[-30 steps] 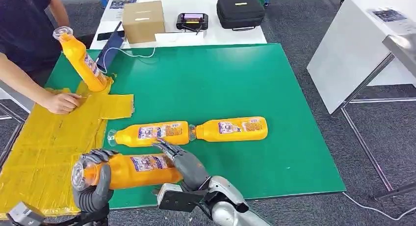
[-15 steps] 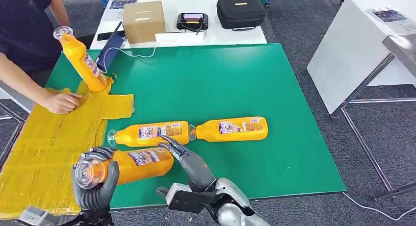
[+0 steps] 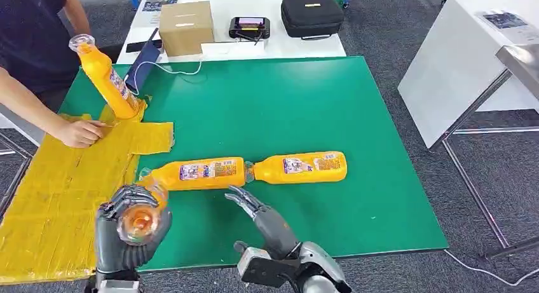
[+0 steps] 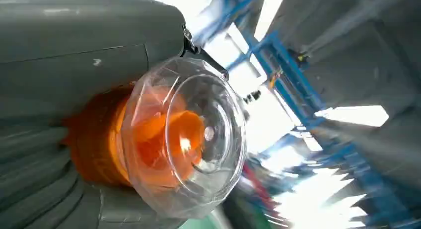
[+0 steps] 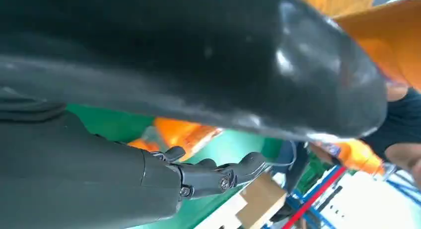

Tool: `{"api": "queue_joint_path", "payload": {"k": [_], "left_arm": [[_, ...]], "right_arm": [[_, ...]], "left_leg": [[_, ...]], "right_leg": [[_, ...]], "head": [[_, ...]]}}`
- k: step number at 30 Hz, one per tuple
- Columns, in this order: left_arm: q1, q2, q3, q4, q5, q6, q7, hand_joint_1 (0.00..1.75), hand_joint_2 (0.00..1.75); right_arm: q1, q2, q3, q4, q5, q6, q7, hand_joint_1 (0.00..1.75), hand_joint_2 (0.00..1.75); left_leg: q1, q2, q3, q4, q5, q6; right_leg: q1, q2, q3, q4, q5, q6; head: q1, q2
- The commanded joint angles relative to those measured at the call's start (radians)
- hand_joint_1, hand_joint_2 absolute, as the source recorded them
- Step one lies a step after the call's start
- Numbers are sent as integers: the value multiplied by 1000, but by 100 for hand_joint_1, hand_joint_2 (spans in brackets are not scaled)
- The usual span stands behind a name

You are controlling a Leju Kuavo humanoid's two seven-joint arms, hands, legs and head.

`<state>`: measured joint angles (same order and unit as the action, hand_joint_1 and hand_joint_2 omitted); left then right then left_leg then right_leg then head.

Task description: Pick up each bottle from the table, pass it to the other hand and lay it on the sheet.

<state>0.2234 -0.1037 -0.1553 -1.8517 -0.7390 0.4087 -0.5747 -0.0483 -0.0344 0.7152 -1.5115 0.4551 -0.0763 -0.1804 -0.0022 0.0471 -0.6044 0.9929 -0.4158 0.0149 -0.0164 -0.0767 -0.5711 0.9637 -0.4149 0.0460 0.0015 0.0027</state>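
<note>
Overhead, left hand [image 3: 127, 232] grips bottle [image 3: 138, 222] above green table [image 3: 286, 109]; right hand [image 3: 257, 213] open.

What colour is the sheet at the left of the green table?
Yellow. The sheet shows best in the head view, lying over the table's left edge.

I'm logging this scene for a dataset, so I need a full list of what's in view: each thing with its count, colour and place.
Bottles: four, orange with clear caps; two lying end to end mid-table, one gripped by the left robot hand, one standing tilted at the sheet's far edge.
Sheet: one, yellow, on the table's left side.
Table: one, green top.
Cardboard box: one, brown, white table behind.
Case: one, black, same white table.
Person's hand: one, resting on the sheet.
Left robot hand: grey, holding a bottle cap-up.
Right robot hand: grey, fingers apart, holding nothing.
</note>
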Motion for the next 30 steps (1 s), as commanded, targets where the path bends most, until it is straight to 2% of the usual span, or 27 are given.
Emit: {"api": "queue_joint_path", "payload": {"k": [1, 3, 4, 5, 6, 7, 8, 10, 11, 14, 17, 20, 21, 22, 23, 24, 27, 30], "left_arm": [[-60, 254, -89, 204, -787, 78, 444, 175, 175], [-67, 284, -102, 259, -805, 97, 486, 175, 175], [-77, 330, -117, 269, -832, 80, 545, 175, 175], [-103, 428, -216, 275, -832, 31, 672, 175, 175], [-105, 426, -240, 291, -832, 16, 686, 175, 175], [-120, 457, -273, 297, -832, 2, 718, 175, 175], [-135, 466, -336, 325, -832, -22, 765, 175, 175], [-156, 458, -362, 381, -832, -100, 757, 175, 175], [-189, 492, -424, 422, -832, -137, 796, 175, 175], [-188, 462, -399, 505, -832, -137, 727, 175, 175], [-188, 456, -392, 528, -832, -151, 711, 175, 175], [-183, 456, -387, 524, -821, -152, 699, 175, 175], [-229, 497, -471, 525, -832, -170, 760, 115, 0], [-213, 453, -446, 525, -832, -154, 746, 0, 0], [-204, 426, -418, 535, -821, -174, 731, 0, 0], [-215, 418, -428, 531, -832, -183, 727, 0, 0], [-221, 414, -434, 530, -832, -192, 730, 0, 0], [-221, 414, -434, 530, -832, -192, 730, 0, 0]], "right_arm": [[35, -57, -133, -72, -1, 72, 47, 0, 0], [29, -48, -139, -53, -1, 72, 47, 0, 0], [27, -47, -139, -49, 0, 74, 50, 0, 0], [25, -44, -139, -44, 1, 77, 55, 0, 0], [21, -42, -137, -36, 2, 81, 61, 0, 0], [18, -41, -135, -31, 1, 84, 65, 0, 0], [7, -36, -129, -18, 1, 88, 69, 0, 0], [-10, -32, -119, 2, 1, 94, 75, 0, 0], [-22, -31, -114, 14, 1, 98, 77, 0, 0], [-45, -29, -109, 47, -5, 103, 87, 0, 0], [-52, -29, -108, 62, -12, 107, 91, 0, 0], [-51, -31, -108, 64, -12, 107, 91, 0, 0], [-57, -26, -105, 61, -8, 107, 99, 0, 0], [-48, -24, -113, 52, 2, 95, 117, 0, 0], [-39, -31, -117, 50, 11, 92, 127, 0, 0], [-43, -29, -116, 46, 13, 93, 130, 0, 0], [-45, -27, -116, 42, 13, 93, 130, 0, 0], [-45, -27, -116, 42, 13, 93, 130, 0, 0]], "left_leg": [[1, -4, 4, -2, 0, -2], [0, -3, 5, -3, 0, -1], [1, -4, 7, -3, 0, -2], [1, -4, 6, -3, 0, -2], [2, -5, 7, -3, 0, -3], [3, -7, 6, -2, 0, -3], [2, -5, 4, -2, 1, -2], [3, -7, 6, -2, 1, -3], [2, -3, 4, -2, 1, -2], [3, -4, 8, -4, 0, -2], [3, -2, 7, -2, 0, -2], [2, -2, 4, -2, 1, -2], [2, -4, 6, -2, 0, -3], [3, -5, 7, -2, -1, -3], [2, -5, 5, -2, 1, -3], [3, -7, 7, -2, 0, -3], [1, -6, 6, -2, 1, -2], [2, -7, 9, -2, 1, -2]], "right_leg": [[0, 4, 4, -1, -1, -2], [-1, 4, 5, -2, -1, -2], [0, 6, 6, -2, -1, -3], [0, 4, 5, -2, -1, -3], [1, 6, 6, -2, -1, -3], [1, 5, 6, -1, -2, -4], [1, 2, 3, -1, -1, -2], [2, 3, 5, -1, -2, -3], [2, 3, 3, -1, -1, -2], [1, 7, 7, -3, -1, -3], [2, 9, 6, -2, -1, -3], [2, 5, 4, -1, -1, -2], [1, 5, 6, -2, -1, -3], [1, 7, 7, -1, -2, -3], [1, 3, 6, -1, -1, -3], [1, 6, 8, -1, -1, -3], [0, 1, 7, -1, 0, -2], [0, 4, 9, -1, 0, -3]], "head": [[0, 0], [0, 0], [0, 0], [0, 0], [0, 0], [0, 0], [0, 0], [0, 0], [0, 0], [0, 0], [0, 0], [1, 0], [0, 0], [0, 0], [0, 0], [0, 0], [0, 0], [0, 0]]}}
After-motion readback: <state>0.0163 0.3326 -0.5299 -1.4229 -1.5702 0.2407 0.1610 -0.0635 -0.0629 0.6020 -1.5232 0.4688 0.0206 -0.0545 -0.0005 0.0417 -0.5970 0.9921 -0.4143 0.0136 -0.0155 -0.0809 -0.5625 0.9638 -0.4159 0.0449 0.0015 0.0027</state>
